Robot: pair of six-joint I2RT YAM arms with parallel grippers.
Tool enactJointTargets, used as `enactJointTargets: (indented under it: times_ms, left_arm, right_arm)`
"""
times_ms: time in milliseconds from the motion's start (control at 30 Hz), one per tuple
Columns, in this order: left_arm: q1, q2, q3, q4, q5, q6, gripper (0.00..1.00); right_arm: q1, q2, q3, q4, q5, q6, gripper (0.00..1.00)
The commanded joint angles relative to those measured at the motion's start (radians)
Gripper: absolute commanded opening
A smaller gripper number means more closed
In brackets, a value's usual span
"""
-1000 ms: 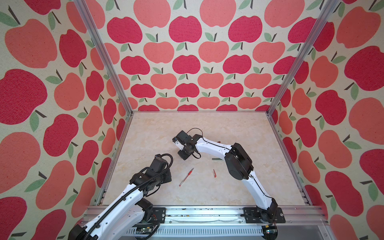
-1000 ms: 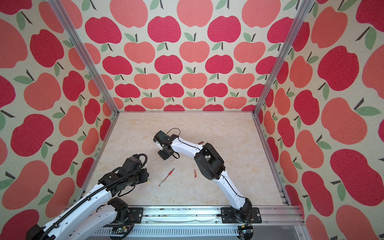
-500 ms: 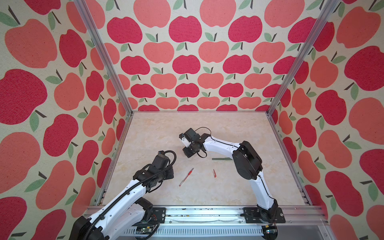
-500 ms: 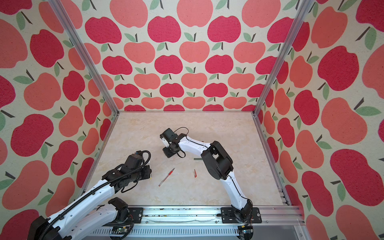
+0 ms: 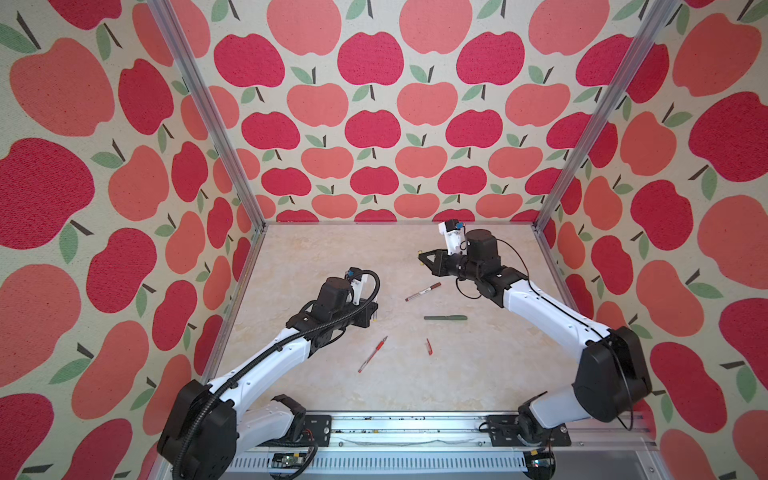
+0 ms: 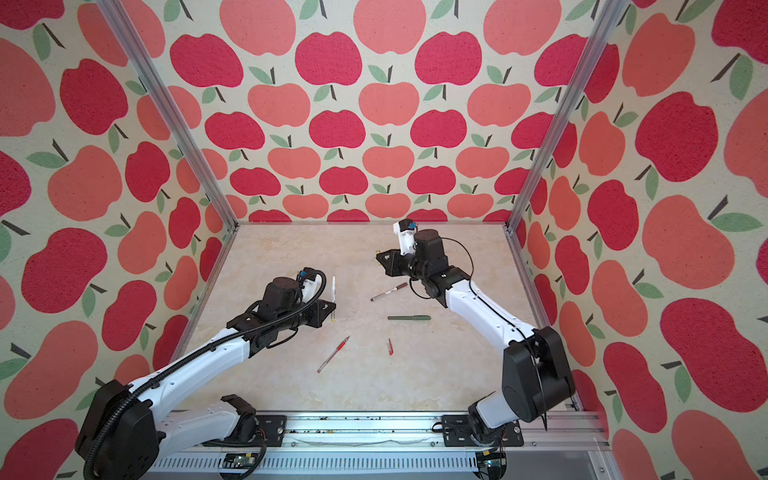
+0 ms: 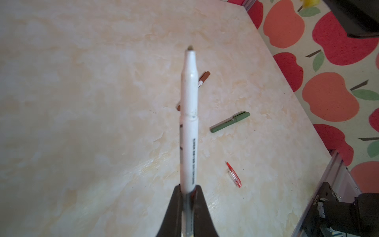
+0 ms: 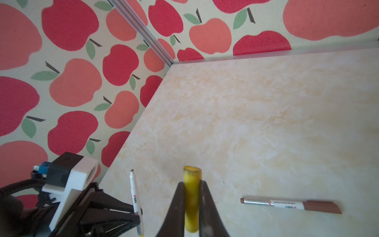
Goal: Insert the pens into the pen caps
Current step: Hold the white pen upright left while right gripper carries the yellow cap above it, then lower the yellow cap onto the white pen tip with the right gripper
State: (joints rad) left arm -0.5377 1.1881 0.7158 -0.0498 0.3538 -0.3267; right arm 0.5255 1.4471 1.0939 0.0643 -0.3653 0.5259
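grips the white pen [image 7: 189, 123] in the left gripper [image 7: 187, 187], pinches the yellow cap [image 8: 191, 174] in the right gripper [image 8: 191, 183], holds both well apart.

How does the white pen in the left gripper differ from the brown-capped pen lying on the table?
The white pen is clamped in the left gripper, off the table; the brown-capped pen lies flat on it, with no gripper touching it. The white pen's tip is bare; the brown-capped pen wears its cap. Both have a white-silver barrel with printed lettering.
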Motion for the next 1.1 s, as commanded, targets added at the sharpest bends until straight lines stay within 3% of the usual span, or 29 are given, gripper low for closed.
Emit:
enactJointTargets:
  times_ms: [0,200,433,1067]
  left_arm:
    - [-0.027,0.059,0.074,0.155,0.203,0.073,0.00]
    - [-0.079,0.150,0.144,0.187,0.287,0.075,0.00]
    - [-0.106,0.202,0.164,0.216,0.290,0.050,0.00]
    - [-0.114,0.245,0.189,0.233,0.281,0.031,0.00]
  right_arm:
    - [-0.027,-0.073,-0.054,0.095,-0.061,0.057,0.11]
    - [-0.048,-0.139,-0.103,0.195,-0.103,0.097,0.11]
    - [-0.046,-0.076,-0.142,0.348,-0.194,0.191,0.10]
    - [-0.027,-0.052,-0.195,0.407,-0.232,0.233,0.09]
